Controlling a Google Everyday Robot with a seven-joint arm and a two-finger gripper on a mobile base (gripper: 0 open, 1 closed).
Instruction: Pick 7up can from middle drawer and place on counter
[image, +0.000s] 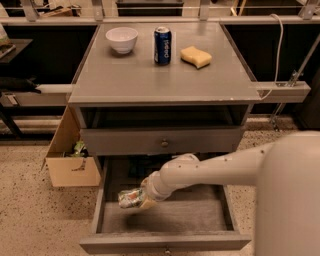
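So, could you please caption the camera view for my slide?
Gripper holds the 7up can above the open middle drawer, below the counter.

Grey counter (150, 80) before us, white bowl (122, 39), upright Pepsi can (162, 45) and yellow sponge (195, 56) on it, our gripper (142, 199) below, clasping the 7up can (129, 198) over the middle drawer (190, 217)

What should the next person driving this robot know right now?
Gripper: down in the open wide grey wooden middle drawer, shut on the small dented green, white and silver 7up can.
Can: on its side, apparently just above the drawer floor, near the left wall.
Done: can grasped.
Left: lift it out and set it on the flat grey counter, in front of the white bowl, blue Pepsi can and yellow sponge.
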